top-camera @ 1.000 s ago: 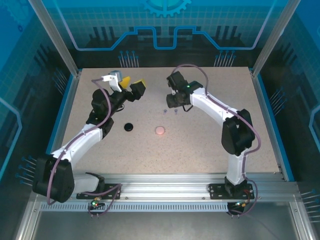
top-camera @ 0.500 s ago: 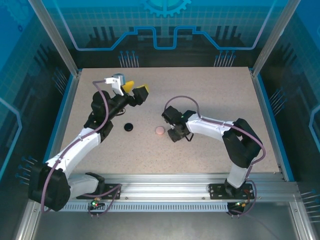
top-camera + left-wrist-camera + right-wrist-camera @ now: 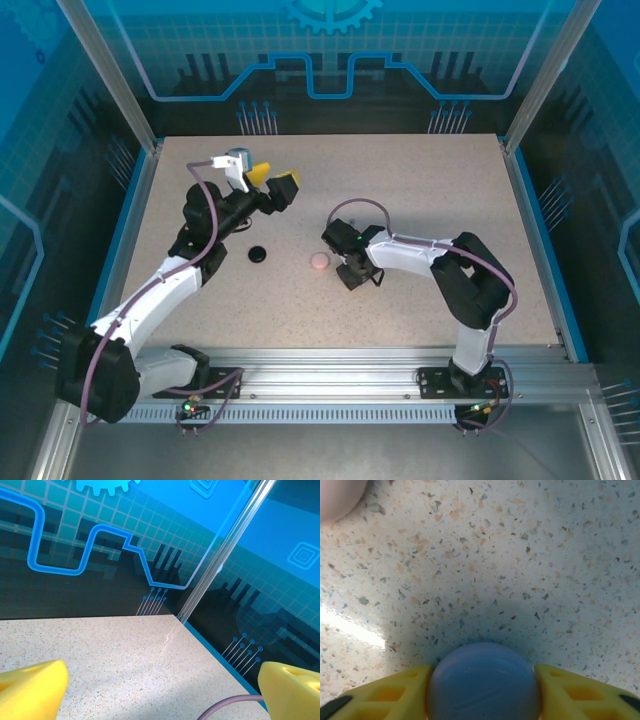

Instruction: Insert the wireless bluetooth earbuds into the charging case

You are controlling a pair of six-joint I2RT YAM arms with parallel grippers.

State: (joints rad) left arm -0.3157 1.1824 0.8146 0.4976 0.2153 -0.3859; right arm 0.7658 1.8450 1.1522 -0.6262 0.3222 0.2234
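Now the right gripper [image 3: 482,682] is squeezing the round purple charging case [image 3: 482,672] between its two yellow fingers [image 3: 555,685], low over the speckled table [image 3: 520,555]; I cannot tell if the case is touching it. Seen from above, this gripper [image 3: 352,272] is pointing down just to the right of the pink case [image 3: 319,261]. The purple case is sitting near the pink case but apart from it. The black case [image 3: 258,254] is lying to the left of the pink case, well apart. The left gripper [image 3: 272,180] is hanging in the air, farther back and to the left of the pink case, with its yellow fingers [image 3: 30,690] spreading wide and holding nothing.
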